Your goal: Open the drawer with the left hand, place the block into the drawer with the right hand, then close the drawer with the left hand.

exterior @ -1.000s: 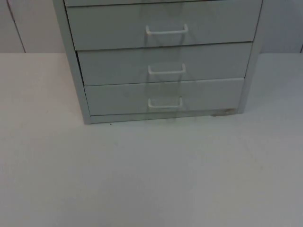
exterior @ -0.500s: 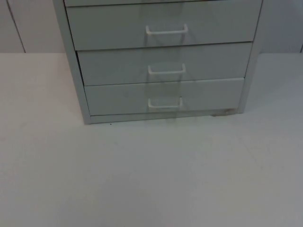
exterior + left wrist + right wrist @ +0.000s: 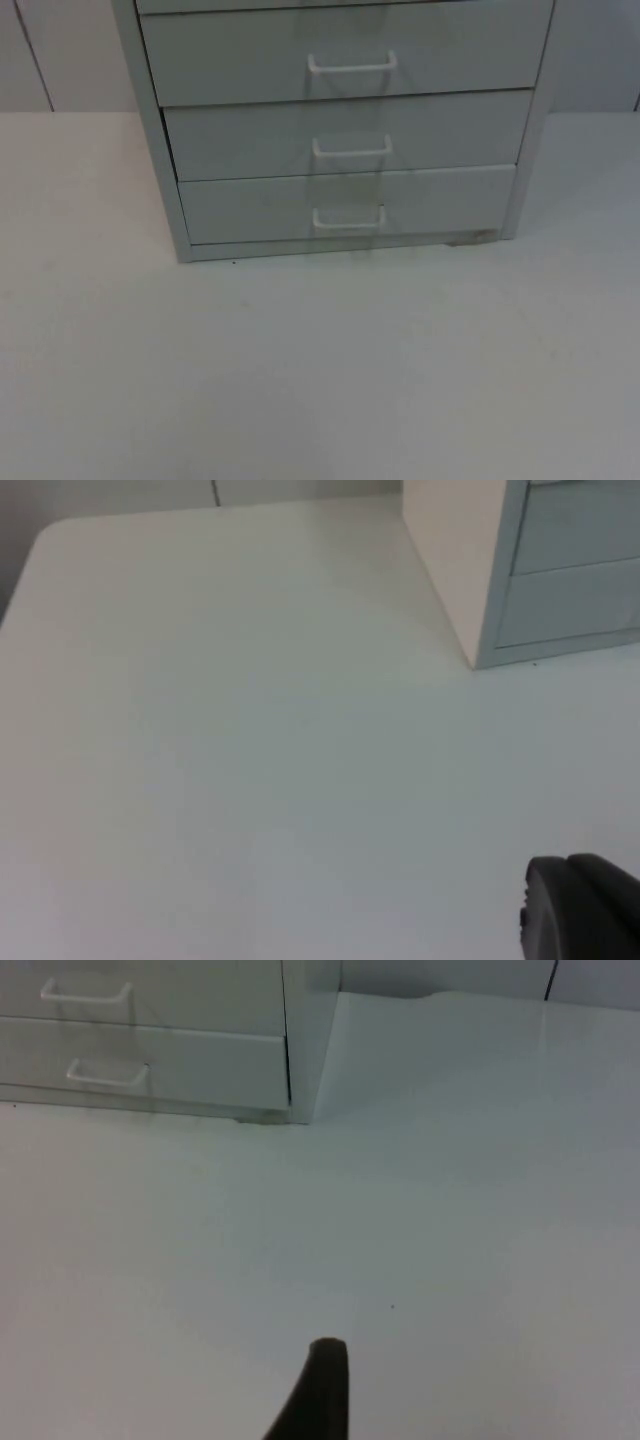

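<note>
Only the left gripper sinking a little across the last second: cabinet [image 3: 340, 130] sitting shut at the back of the white table [image 3: 320, 370], so opening not yet begun. Counting three drawer fronts with three white handles, lowest handle [image 3: 348, 220] nearest the table; seeing no block; left gripper [image 3: 585, 905] and right gripper [image 3: 318, 1390] hovering well above bare table beside the cabinet, finger spread impossible to tell, nothing visibly held.

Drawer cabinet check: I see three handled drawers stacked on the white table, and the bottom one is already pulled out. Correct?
Not quite. The bottom drawer is shut, its front flush with the frame of the drawer cabinet, as the top view shows. The rest holds: three drawers with white handles stand stacked on the white table, and the middle drawer and upper drawer are shut too.
</note>
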{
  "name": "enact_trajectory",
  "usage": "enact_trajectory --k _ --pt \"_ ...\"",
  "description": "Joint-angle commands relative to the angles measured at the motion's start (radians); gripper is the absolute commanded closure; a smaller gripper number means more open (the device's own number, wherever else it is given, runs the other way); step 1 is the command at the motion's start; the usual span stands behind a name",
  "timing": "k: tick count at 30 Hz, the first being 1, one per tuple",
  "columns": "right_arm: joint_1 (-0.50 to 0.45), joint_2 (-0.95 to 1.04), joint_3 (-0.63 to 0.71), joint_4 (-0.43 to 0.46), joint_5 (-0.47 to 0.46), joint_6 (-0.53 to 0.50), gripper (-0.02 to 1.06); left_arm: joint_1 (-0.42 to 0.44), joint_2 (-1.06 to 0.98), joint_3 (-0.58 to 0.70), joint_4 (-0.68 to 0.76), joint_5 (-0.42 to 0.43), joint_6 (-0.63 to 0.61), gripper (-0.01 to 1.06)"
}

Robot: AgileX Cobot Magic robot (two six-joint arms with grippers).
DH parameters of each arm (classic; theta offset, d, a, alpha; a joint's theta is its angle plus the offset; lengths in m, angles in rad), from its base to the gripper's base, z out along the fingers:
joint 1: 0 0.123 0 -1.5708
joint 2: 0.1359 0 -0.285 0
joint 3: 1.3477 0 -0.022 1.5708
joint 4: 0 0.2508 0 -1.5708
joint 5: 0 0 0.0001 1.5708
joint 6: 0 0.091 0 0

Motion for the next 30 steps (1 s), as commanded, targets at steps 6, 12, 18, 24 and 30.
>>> enact_trajectory --k 6,12,18,24,30 --pt "-0.003 -0.004 0.007 -0.006 -0.012 -0.005 0.26 0.004 -0.003 0.025 0.047 -0.036 -0.033 1.05" --pt "-0.001 -0.004 0.007 -0.006 -0.012 -0.005 0.26 0.004 -0.003 0.024 0.053 -0.036 -0.047 1.05" --pt "-0.001 -0.004 0.007 -0.006 -0.012 -0.005 0.26 0.004 -0.003 0.024 0.053 -0.036 -0.047 1.05" --pt "-0.001 -0.004 0.007 -0.006 -0.012 -0.005 0.18 0.004 -0.003 0.024 0.053 -0.036 -0.042 0.72" --pt "-0.001 -0.004 0.007 -0.006 -0.012 -0.005 -0.01 0.004 -0.003 0.024 0.053 -0.036 -0.042 0.0"
